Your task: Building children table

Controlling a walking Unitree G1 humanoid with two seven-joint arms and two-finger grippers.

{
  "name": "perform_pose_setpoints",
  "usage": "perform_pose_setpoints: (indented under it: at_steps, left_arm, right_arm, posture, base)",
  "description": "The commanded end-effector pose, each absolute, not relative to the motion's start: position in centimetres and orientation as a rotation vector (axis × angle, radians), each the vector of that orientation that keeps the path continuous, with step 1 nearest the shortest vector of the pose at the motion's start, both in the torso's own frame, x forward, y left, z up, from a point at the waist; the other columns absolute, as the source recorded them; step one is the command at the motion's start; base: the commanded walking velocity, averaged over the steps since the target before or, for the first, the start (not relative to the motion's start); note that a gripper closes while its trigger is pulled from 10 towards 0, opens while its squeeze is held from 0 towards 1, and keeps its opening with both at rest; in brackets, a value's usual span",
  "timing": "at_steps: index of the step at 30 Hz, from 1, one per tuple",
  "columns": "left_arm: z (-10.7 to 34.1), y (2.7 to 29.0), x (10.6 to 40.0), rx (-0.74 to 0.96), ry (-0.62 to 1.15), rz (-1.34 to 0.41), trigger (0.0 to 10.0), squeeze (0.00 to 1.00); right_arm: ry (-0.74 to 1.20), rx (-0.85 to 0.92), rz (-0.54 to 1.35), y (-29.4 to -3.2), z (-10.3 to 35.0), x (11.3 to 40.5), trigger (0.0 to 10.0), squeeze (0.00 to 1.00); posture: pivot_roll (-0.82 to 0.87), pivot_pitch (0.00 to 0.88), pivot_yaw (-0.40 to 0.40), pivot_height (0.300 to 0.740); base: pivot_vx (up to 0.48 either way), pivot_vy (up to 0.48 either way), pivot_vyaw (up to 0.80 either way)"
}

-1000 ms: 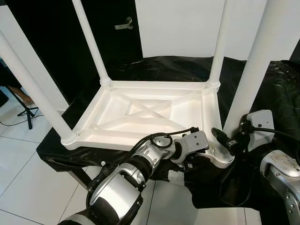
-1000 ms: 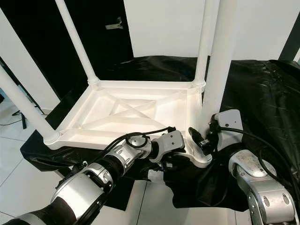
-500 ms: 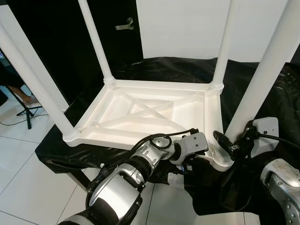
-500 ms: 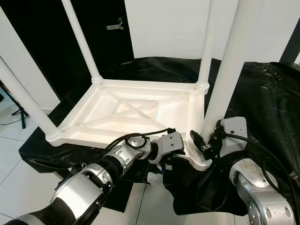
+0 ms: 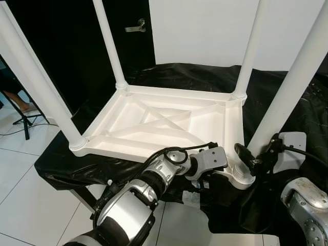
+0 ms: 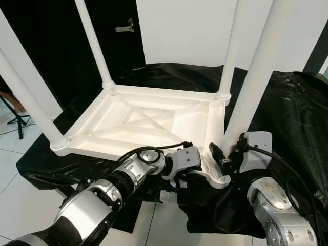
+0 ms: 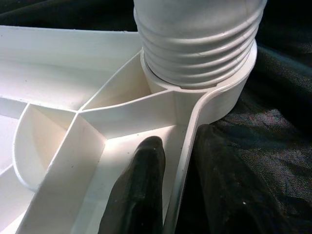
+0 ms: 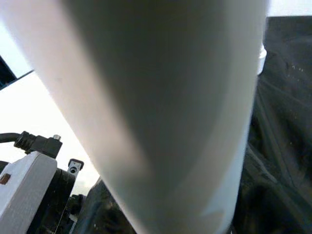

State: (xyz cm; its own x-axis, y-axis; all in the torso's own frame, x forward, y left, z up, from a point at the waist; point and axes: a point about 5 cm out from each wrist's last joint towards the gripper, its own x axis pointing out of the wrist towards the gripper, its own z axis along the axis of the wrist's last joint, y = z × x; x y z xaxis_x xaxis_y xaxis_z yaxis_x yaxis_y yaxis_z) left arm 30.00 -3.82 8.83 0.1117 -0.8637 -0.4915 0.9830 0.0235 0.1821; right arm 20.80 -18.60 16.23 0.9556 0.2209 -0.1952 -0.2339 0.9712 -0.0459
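Observation:
A white children's table top (image 5: pixel 154 123) lies upside down on a black-covered bench, with its legs pointing up. My left gripper (image 7: pixel 178 192) is shut on the table's front rim (image 7: pixel 181 161): one black finger (image 7: pixel 141 190) sits inside the rim and the other outside. It holds just beside the near-right corner socket (image 5: pixel 241 177), where the leg's threaded end (image 7: pixel 195 48) sits. My right gripper (image 5: pixel 251 161) is around the base of the near-right leg (image 5: pixel 287 92), with one black finger showing on the leg's left side. That leg (image 8: pixel 165 112) stands very close in the right wrist view.
Black cloth (image 5: pixel 179 77) covers the bench and hangs over its front edge. White tiled floor (image 5: pixel 31 195) lies at the lower left, with a tripod foot (image 5: pixel 23 125) and a person's foot (image 5: pixel 13 97) beyond. Behind stand a dark door with a handle (image 5: pixel 134 26) and a white wall.
The whole picture has shifted, so the camera has moved a little. Both grippers keep their places on the rim and the near-right leg.

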Motion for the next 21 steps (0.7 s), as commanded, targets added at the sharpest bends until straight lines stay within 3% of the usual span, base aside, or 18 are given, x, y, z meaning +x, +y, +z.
perform_pose_setpoints:
  at_steps: [1,12,18,21]
  left_arm:
    - [6.1,-2.1,30.8,0.568,0.335,-1.052,10.0,0.00]
    - [5.5,-1.1,30.8,0.570,0.356,-1.035,10.0,0.00]
    - [5.2,-0.6,30.8,0.578,0.366,-1.032,10.0,0.00]
    - [5.0,-0.2,30.7,0.581,0.374,-1.028,10.0,0.00]
  right_arm:
    - [0.473,0.006,0.289,-17.8,10.9,19.6,10.0,0.00]
    - [0.401,0.068,0.271,-16.0,9.2,20.2,10.0,0.00]
    - [0.329,0.097,0.150,-16.0,9.0,20.2,10.0,0.00]
    - [0.175,0.060,0.004,-17.2,10.6,20.0,10.0,0.00]
  posture:
    - [-0.02,0.000,0.097,0.740]
    - [0.02,0.000,0.101,0.740]
    - [0.04,0.000,0.110,0.740]
    - [0.05,0.000,0.122,0.740]
  base:
    - [0.000,0.000,0.00]
    - [0.000,0.000,0.00]
    - [0.000,0.000,0.00]
    - [0.000,0.000,0.00]
